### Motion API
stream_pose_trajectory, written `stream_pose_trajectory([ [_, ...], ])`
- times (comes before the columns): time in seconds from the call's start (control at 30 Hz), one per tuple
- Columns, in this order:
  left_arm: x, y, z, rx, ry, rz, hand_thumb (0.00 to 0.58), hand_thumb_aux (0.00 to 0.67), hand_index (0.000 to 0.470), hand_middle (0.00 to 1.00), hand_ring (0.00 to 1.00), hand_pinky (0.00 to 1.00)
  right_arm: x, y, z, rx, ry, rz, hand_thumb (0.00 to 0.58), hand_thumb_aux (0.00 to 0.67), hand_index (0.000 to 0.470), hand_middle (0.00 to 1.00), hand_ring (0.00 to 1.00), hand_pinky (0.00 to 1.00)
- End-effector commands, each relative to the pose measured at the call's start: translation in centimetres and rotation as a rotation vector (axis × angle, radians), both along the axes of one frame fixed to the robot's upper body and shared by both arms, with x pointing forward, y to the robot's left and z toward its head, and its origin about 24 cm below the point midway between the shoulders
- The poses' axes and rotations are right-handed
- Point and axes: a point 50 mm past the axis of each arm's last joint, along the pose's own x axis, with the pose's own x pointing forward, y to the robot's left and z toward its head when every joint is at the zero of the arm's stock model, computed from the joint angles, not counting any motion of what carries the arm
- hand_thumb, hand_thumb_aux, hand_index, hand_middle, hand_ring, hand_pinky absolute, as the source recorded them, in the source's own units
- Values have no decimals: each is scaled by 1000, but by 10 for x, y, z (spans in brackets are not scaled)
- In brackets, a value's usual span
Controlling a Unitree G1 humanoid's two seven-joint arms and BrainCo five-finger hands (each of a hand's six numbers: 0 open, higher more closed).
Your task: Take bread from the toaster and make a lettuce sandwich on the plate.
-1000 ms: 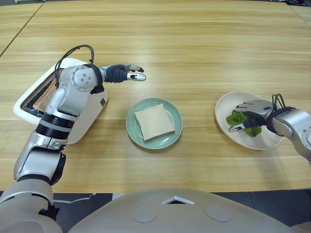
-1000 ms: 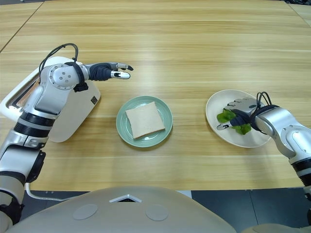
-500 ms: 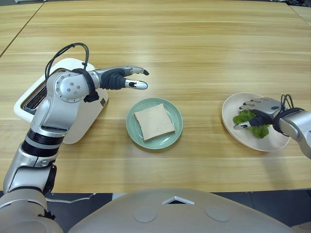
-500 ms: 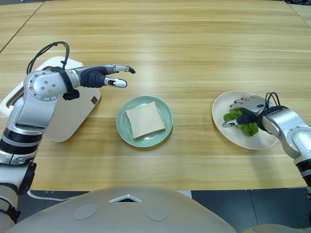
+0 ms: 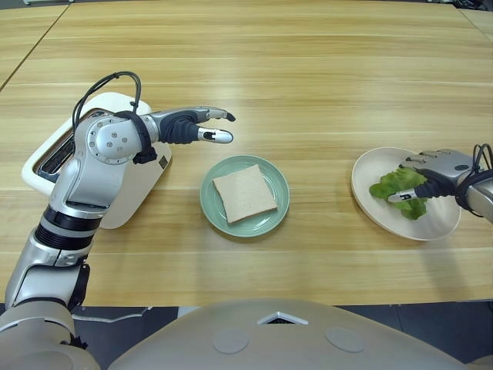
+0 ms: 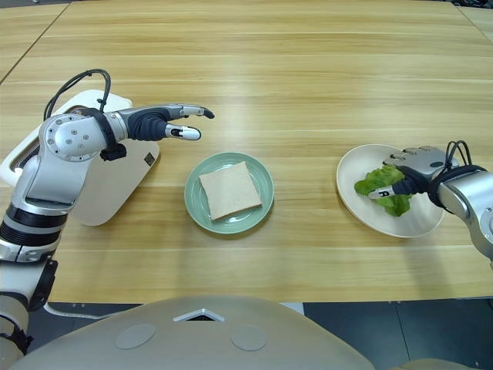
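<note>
A slice of bread [image 5: 244, 193] lies flat on the green plate [image 5: 218, 214] at the table's middle. My left hand [image 5: 199, 126] hangs open, fingers stretched out, above the table behind that plate and just right of the white toaster [image 5: 127, 202]. My forearm hides part of the toaster's slot. On the right, green lettuce [image 5: 394, 185] rests on a beige plate [image 5: 368, 210]. My right hand [image 6: 420, 166] sits at the leaf's right side, its fingers over it and its thumb in front, the hand open.
The wooden table [image 5: 308, 69] stretches wide behind both plates. A black cable [image 5: 108, 81] loops above my left forearm. The table's near edge runs close in front of the plates.
My right hand has drawn back to the right over the beige plate, uncovering more lettuce; the plate slid slightly right early on. My left forearm turned outward, then held still.
</note>
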Motion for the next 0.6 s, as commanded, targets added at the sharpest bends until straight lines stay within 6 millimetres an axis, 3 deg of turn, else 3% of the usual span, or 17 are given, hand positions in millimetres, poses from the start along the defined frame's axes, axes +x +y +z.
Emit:
stream_pose_trajectory([
  [0.03, -3, 3, 5, -9, -2, 1, 0, 0, 0, 0, 0, 0, -2, 2, -9, 20, 54, 3, 31, 18, 13, 0, 0, 0],
  [0.1, -4, 3, 6, -13, -8, 1, 0, 0, 0, 0, 0, 0, -2, 2, -13, 23, 70, 5, 27, 16, 11, 0, 0, 0],
  [0.17, -5, 3, 7, -16, -10, 0, 0, 0, 0, 0, 0, 0, -2, 0, -16, 23, 80, 1, 205, 131, 92, 0, 0, 0],
  [0.2, -6, 3, 7, -17, -12, -2, 0, 0, 0, 0, 0, 0, -3, -1, -16, 22, 82, -2, 422, 321, 225, 0, 0, 0],
  [0.23, -6, 3, 7, -19, -13, -3, 0, 0, 0, 0, 0, 0, -3, -1, -16, 22, 83, -4, 466, 373, 262, 0, 0, 0],
  [0.3, -6, 2, 7, -24, -16, -4, 0, 0, 0, 0, 0, 0, -3, -1, -18, 23, 86, -3, 500, 420, 295, 0, 0, 0],
  [0.33, -7, 2, 7, -26, -18, -5, 0, 0, 0, 0, 0, 0, -3, 1, -18, 25, 87, 1, 550, 518, 363, 0, 0, 0],
  [0.37, -7, 2, 7, -28, -19, -7, 0, 0, 0, 0, 0, 0, -3, 1, -19, 26, 87, 3, 568, 573, 402, 0, 0, 0],
  [0.4, -7, 1, 7, -30, -20, -8, 0, 0, 0, 0, 0, 0, -3, 2, -19, 28, 86, 5, 580, 670, 470, 0, 0, 0],
  [0.5, -8, 0, 7, -34, -23, -12, 0, 0, 0, 0, 0, 0, 0, 7, -15, 48, 50, 26, 580, 670, 470, 0, 0, 0],
  [0.6, -7, 0, 6, -36, -23, -10, 0, 0, 0, 0, 0, 0, 13, 16, 7, 94, -105, 81, 580, 670, 470, 0, 0, 0],
])
